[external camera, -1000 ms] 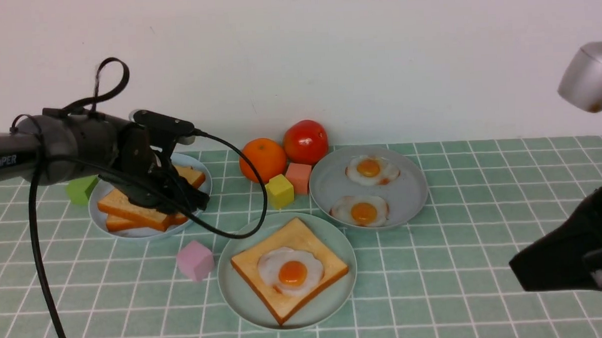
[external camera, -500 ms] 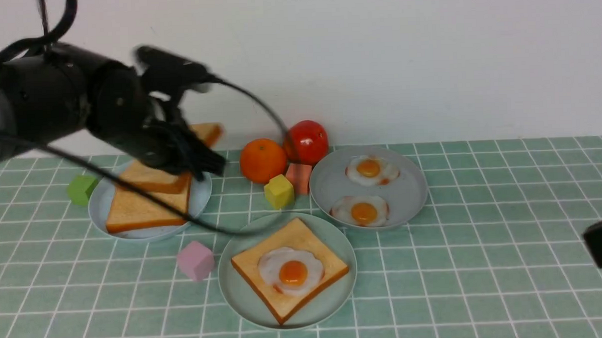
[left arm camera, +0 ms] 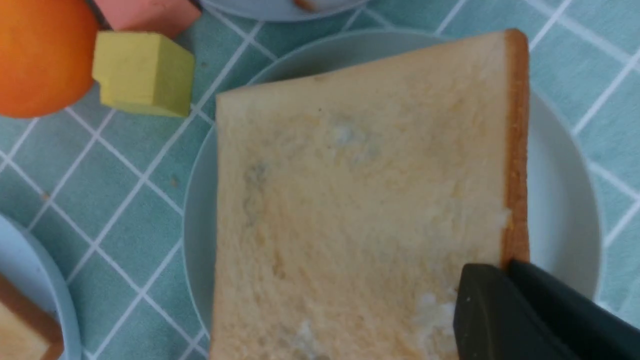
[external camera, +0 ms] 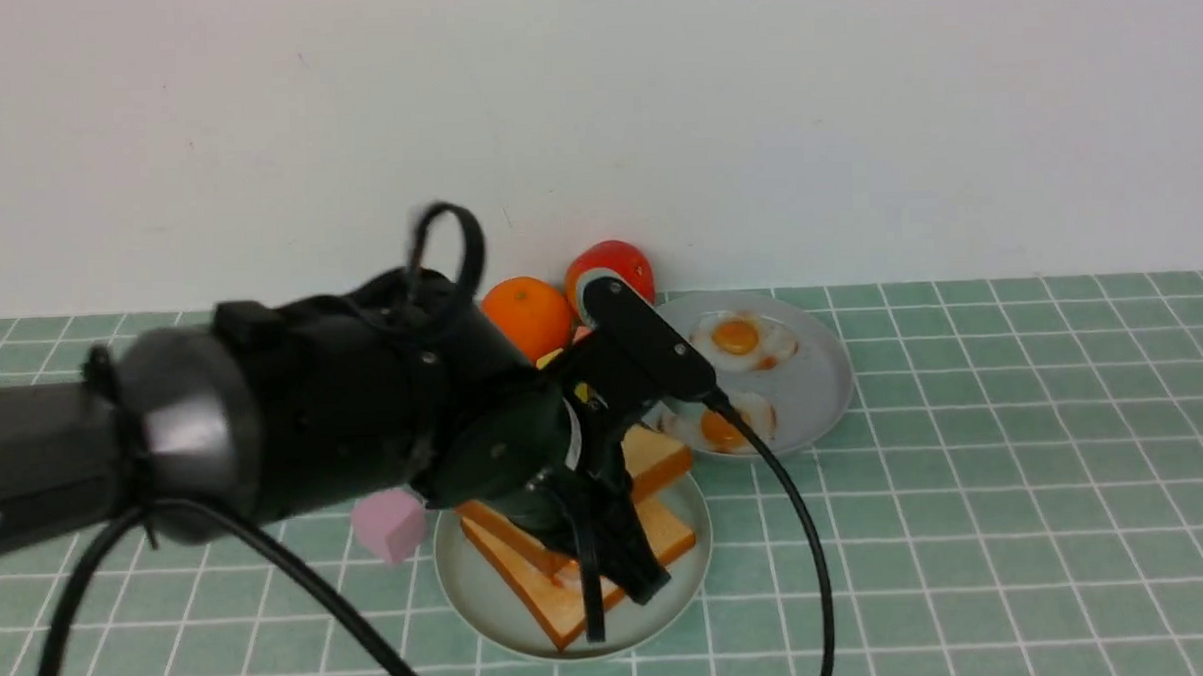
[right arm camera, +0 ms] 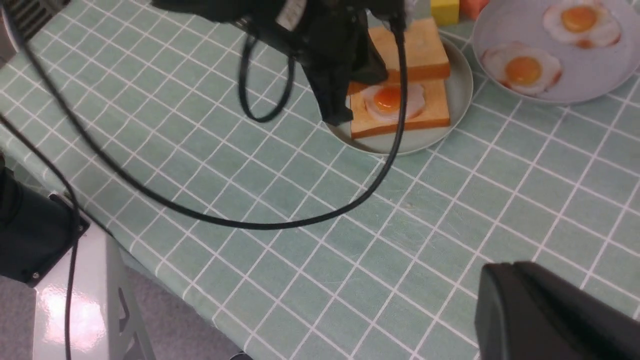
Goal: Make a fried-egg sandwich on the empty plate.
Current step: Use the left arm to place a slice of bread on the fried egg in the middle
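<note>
Toast (left arm camera: 370, 200) apparently in left fingers (left arm camera: 492, 285)

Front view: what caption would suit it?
The left gripper holds toast over the egg-topped slice on its plate.

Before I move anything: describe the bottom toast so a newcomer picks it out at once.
On the green tiled table, find the pale mint-green round plate nearest the robot. The bottom toast lies flat on it. Unlike the slice held above it by the left end effector, it carries a fried egg.
</note>
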Motion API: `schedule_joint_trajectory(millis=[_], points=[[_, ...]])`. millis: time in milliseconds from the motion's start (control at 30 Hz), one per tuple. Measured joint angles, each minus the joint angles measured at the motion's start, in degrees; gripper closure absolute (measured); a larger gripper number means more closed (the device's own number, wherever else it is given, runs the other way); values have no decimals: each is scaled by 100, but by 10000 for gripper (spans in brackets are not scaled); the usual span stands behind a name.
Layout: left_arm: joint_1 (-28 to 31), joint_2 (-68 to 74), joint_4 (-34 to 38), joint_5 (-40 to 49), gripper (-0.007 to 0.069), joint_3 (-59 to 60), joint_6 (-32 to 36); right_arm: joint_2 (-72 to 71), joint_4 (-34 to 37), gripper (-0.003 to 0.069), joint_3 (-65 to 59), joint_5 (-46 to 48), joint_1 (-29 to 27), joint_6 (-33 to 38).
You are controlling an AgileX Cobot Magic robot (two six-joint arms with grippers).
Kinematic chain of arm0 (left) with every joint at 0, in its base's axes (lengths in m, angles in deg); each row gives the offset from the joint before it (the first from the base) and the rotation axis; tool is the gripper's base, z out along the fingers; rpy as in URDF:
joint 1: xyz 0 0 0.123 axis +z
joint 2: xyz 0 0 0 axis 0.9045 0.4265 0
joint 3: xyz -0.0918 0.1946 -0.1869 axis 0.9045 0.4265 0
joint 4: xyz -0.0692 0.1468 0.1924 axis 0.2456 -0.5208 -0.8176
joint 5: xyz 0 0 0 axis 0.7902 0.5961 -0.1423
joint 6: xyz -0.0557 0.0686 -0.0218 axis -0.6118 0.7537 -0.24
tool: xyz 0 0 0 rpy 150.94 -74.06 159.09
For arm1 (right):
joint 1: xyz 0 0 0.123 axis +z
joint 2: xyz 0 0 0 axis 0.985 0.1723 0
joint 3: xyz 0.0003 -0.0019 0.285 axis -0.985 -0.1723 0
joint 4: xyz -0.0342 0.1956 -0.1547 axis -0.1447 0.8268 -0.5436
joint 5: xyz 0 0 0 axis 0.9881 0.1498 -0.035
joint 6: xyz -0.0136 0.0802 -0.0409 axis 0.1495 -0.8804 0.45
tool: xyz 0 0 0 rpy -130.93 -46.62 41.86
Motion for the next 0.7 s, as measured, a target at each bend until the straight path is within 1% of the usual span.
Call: schedule_joint_trajectory(millis=[167, 533, 700], points=[[0, 259, -293, -30, 620, 0, 0, -55, -13, 637, -65, 25, 0, -10], [0, 450, -228, -63, 622, 0, 0, -61, -37, 637, -693, -135, 0, -59], [0, 450, -154, -86, 622, 0, 0, -56, -37, 635, -745, -198, 0, -72]])
